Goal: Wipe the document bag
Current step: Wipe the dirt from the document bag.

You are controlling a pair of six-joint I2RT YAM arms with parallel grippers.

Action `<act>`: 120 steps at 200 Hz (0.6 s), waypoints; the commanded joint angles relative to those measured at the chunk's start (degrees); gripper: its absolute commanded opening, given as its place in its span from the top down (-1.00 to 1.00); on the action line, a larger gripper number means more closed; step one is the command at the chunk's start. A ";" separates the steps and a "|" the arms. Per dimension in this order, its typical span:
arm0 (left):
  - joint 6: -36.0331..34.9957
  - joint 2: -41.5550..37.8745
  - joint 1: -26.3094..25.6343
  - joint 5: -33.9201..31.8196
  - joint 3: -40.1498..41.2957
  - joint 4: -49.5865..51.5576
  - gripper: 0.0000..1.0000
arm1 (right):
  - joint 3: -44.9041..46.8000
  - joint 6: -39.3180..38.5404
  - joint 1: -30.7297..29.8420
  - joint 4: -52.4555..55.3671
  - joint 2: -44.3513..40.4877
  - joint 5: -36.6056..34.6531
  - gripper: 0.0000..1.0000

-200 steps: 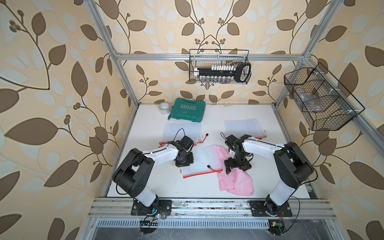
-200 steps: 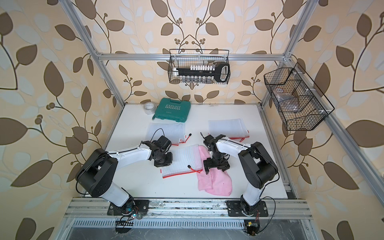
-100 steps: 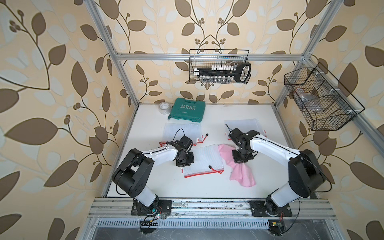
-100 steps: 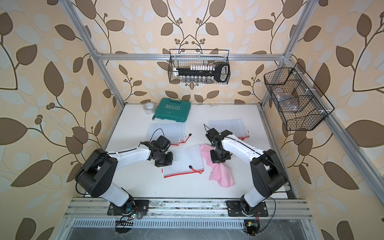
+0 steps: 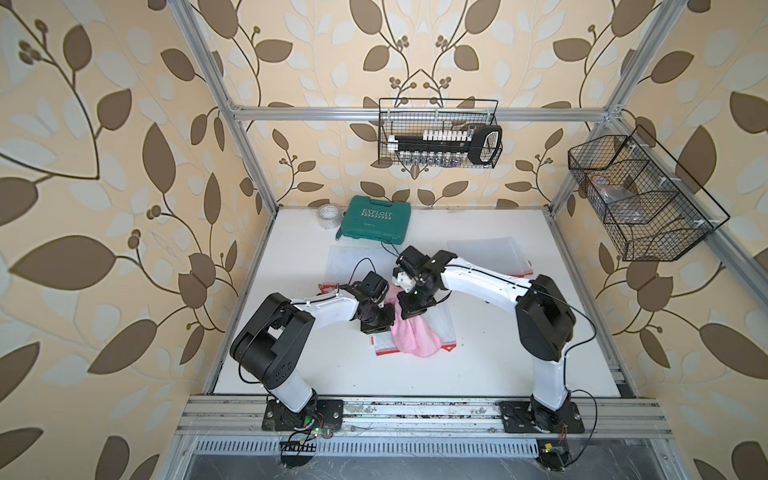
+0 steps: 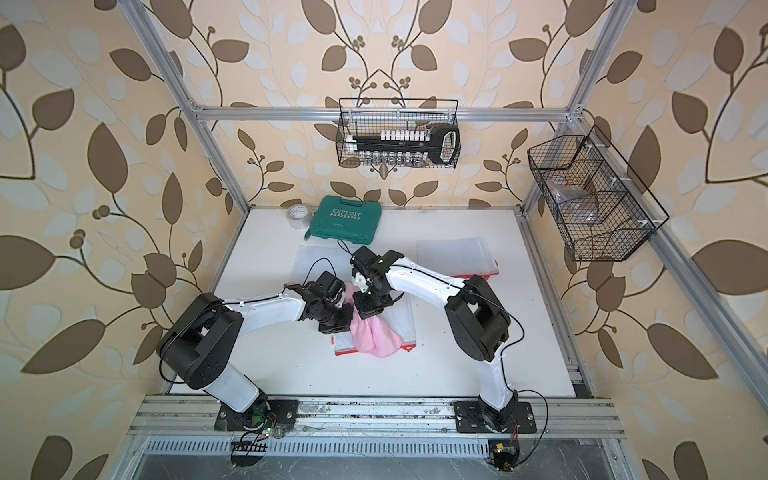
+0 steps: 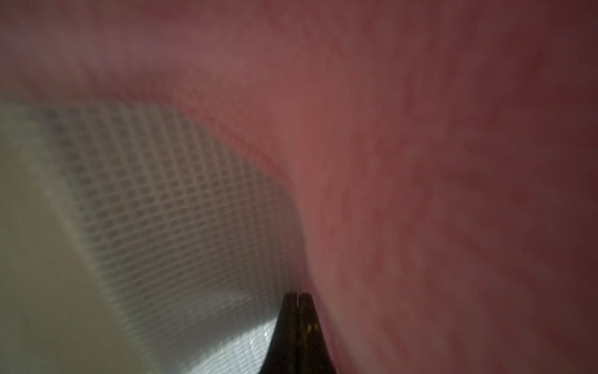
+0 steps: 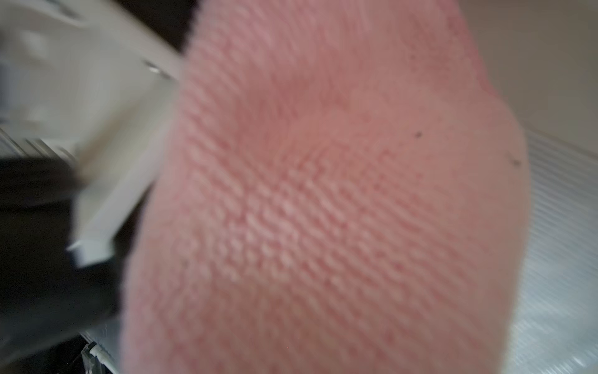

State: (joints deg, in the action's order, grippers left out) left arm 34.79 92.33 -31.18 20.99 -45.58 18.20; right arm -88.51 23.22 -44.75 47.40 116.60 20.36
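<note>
The bag (image 5: 441, 328) lay flat on the table (image 5: 498, 365) between the arms, mostly under the cloth (image 5: 415, 338). The left gripper (image 7: 297, 299), jaws closed, pinned its mesh edge. The right gripper (image 5: 412, 308) was clamped on the cloth's far end. Wiping looked under way, but I could not tell how much remained.

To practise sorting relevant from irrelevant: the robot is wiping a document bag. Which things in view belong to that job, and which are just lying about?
In the job: document bag, pink cloth lying on it, left gripper, right gripper.

Lying about: green tool case, tape roll, spare bag, second spare bag, wire basket, side basket.
</note>
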 commanded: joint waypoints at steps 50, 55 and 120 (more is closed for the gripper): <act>1.84 -0.93 -0.37 -2.74 0.34 2.02 1.00 | 11.07 0.31 13.43 8.57 -5.82 -27.07 1.00; 1.85 -0.99 -0.37 -2.86 0.32 2.03 1.00 | 11.98 -0.11 14.01 9.23 -7.92 -28.81 1.00; 1.80 0.21 -0.37 -2.96 -0.97 2.38 1.00 | 0.61 -4.46 -0.34 6.04 -5.08 -2.38 1.00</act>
State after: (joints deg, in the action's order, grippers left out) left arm 36.21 92.31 -31.18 20.43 -45.67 18.44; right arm -83.85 19.27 -40.18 57.30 106.06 5.48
